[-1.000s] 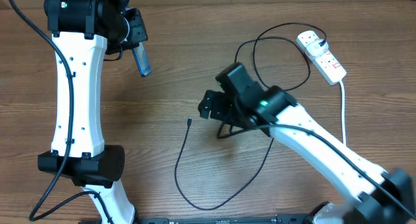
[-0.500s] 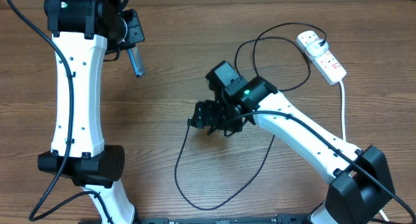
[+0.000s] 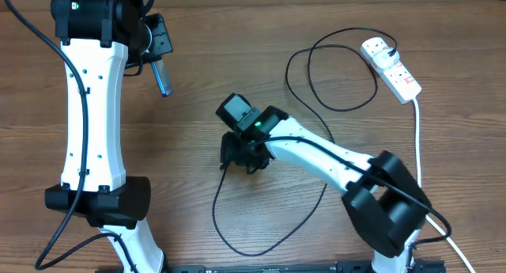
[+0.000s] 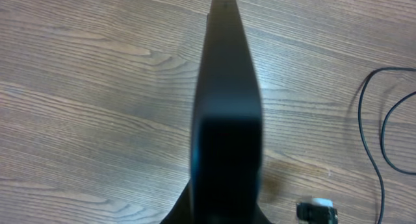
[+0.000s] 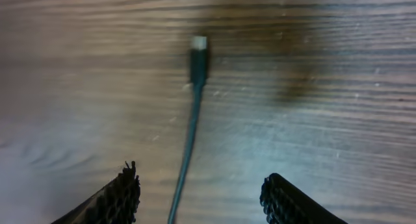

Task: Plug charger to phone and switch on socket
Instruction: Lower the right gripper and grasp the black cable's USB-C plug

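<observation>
Wooden table [image 3: 198, 115], brown grain, carries every item listed.

1. My left gripper [image 3: 159, 59], at ten o'clock on the table: clamped on the phone [image 3: 164, 81], which it holds clear of the wood. My left wrist camera sees the phone's dark narrow edge.
2. My right gripper [image 3: 236, 156], near the table's middle: fingers [image 5: 123, 195] apart, one either side of the charger [image 5: 192, 120], neither touching it.
3. Charger: thin black cable lying on the wood. Its plug tip [image 5: 198, 49] points to twelve o'clock in my right wrist view. The rest loops toward six o'clock on the table, then runs up to two o'clock.
4. Socket [image 3: 393, 69]: white strip with red markings, at two o'clock. Its white lead [image 3: 417, 138] trails toward five o'clock.
</observation>
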`<action>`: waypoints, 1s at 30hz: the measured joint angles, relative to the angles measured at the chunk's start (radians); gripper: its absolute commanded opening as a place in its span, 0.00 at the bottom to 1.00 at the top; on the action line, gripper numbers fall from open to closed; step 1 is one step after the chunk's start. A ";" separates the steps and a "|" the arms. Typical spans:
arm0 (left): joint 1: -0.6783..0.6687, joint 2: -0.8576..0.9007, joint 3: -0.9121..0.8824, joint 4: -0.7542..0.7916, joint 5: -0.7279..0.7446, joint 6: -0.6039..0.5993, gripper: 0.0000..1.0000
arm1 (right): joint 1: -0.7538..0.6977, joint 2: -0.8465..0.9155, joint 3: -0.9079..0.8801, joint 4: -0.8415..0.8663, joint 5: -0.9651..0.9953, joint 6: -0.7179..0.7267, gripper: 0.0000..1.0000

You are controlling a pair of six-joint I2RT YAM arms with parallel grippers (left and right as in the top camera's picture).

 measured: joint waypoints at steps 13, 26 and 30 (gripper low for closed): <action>0.003 0.000 0.000 -0.002 -0.026 0.000 0.04 | -0.001 0.038 0.027 0.005 0.065 0.012 0.58; 0.003 0.000 0.000 -0.008 -0.029 0.000 0.04 | -0.004 0.221 0.291 -0.201 0.100 -0.016 0.50; 0.003 0.000 0.000 -0.011 -0.029 0.000 0.04 | -0.003 0.243 0.291 -0.182 0.122 0.016 0.45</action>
